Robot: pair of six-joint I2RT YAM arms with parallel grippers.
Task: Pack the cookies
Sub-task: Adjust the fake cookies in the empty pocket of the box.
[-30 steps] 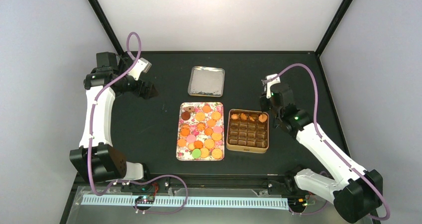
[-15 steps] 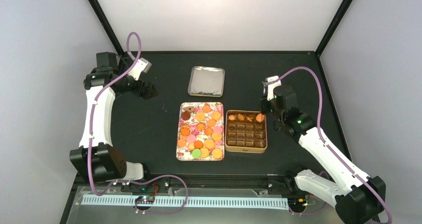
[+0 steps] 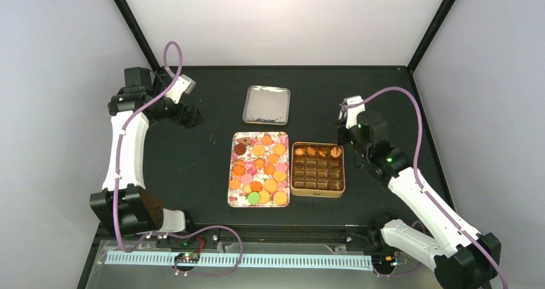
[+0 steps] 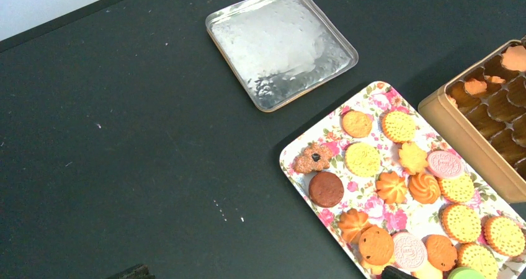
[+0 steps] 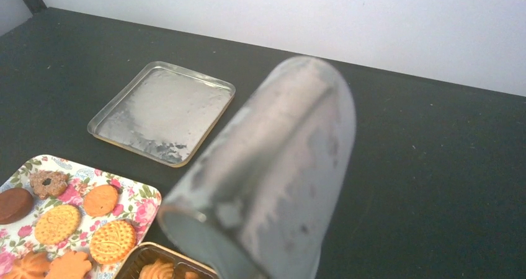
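Cookies (image 3: 259, 168) mostly on floral tray (image 3: 230, 202), frame centre; four in tin (image 3: 318, 194) top row. Likely light, stiff, crumbly: pinch edges gently. Status: left fingers (image 3: 191, 116) wide open, empty; right fingers (image 5: 273, 167) by tin's upper right corner, grip can't tell.

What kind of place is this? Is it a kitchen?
Not a kitchen; probably a robot test booth: a left arm and right arm bolted to a black table, plain walls around, and a floral tray of cookies beside a compartmented tin.
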